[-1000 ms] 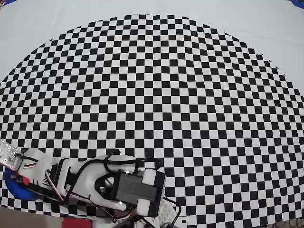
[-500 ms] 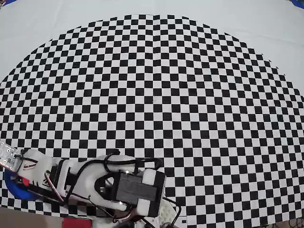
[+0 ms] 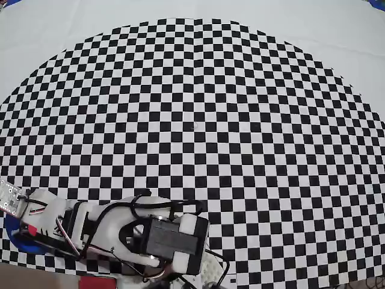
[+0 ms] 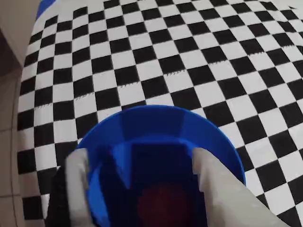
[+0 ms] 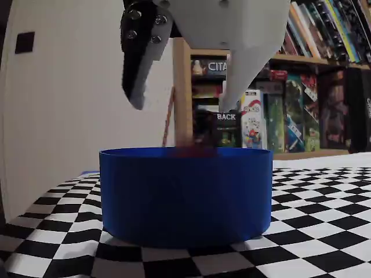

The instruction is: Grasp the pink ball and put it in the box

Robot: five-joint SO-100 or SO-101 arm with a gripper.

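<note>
Gripper (image 5: pixel 179 107) held wide open above the box (image 5: pixel 185 194), nothing gripped.

In the wrist view, the pink ball (image 4: pixel 163 203) is seen as a dim reddish blur falling into the box, between the spread fingers (image 4: pixel 78 184); checkered mat (image 4: pixel 156 56) is spread beyond.

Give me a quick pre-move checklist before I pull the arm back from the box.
1. Gripper above the box: ok, fingertips hang over its rim in the fixed view.
2. Jaws open: ok, a clear gap shows between the fingers.
3. Jaws empty: ok, nothing sits between them.
4. Ball inside the box: not yet, a blurred reddish shape is still falling at the box rim in the fixed view.
5. Box upright on the mat: ok.
6. Path clear: ok, only checkered mat in the overhead view.
</note>
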